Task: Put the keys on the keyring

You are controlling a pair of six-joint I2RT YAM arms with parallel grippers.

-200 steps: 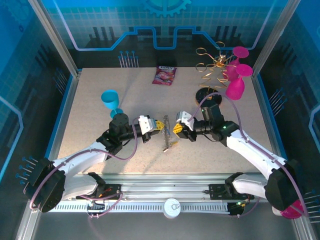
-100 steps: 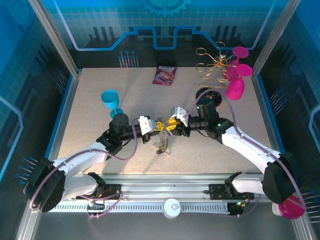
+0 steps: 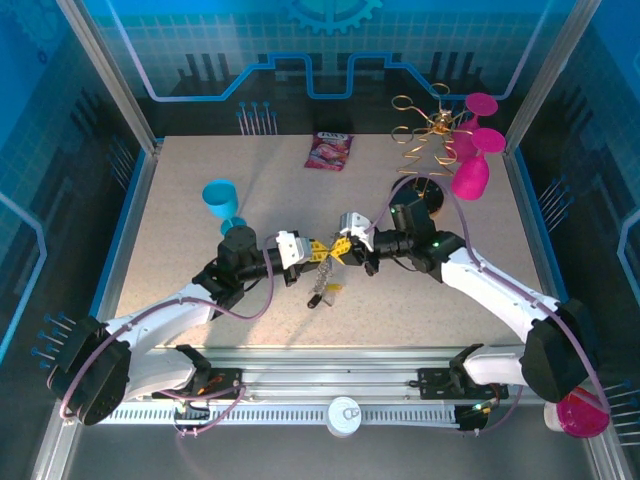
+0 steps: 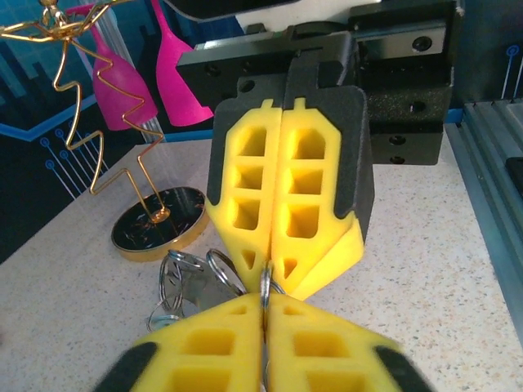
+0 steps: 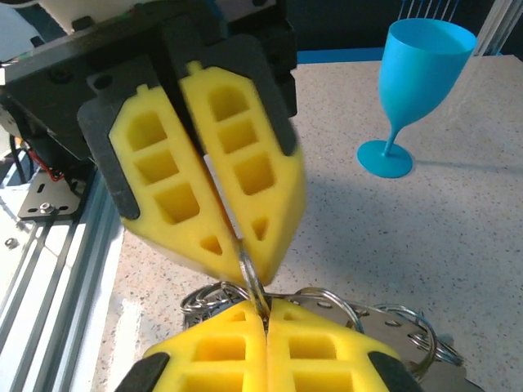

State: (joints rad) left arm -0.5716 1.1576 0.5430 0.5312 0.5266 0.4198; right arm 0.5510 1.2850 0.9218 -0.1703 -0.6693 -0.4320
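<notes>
Mid-table, my left gripper (image 3: 321,251) and right gripper (image 3: 337,249) meet tip to tip. In the left wrist view the left gripper (image 4: 265,296) is shut on a thin silvery ring of the keyring (image 4: 266,280). The right gripper (image 5: 265,314) is shut on the same ring (image 5: 255,287) from the other side. More split rings (image 4: 184,273) and a flat holed metal plate (image 5: 392,327) hang from it, dangling as a bunch (image 3: 319,287) toward the table. By the bunch's lower end is a tiny yellow piece (image 3: 334,289), perhaps a key's head. No other keys can be made out.
A blue goblet (image 3: 221,203) stands behind the left arm. At the back right are a gold wire rack (image 3: 425,135) on a dark round base (image 4: 159,224) and pink goblets (image 3: 472,160). A small red packet (image 3: 329,150) lies at the back.
My right gripper has swung left to meet the left one and shut on the ring. The bunch, hanging from the left gripper before, now hangs from both grippers.
</notes>
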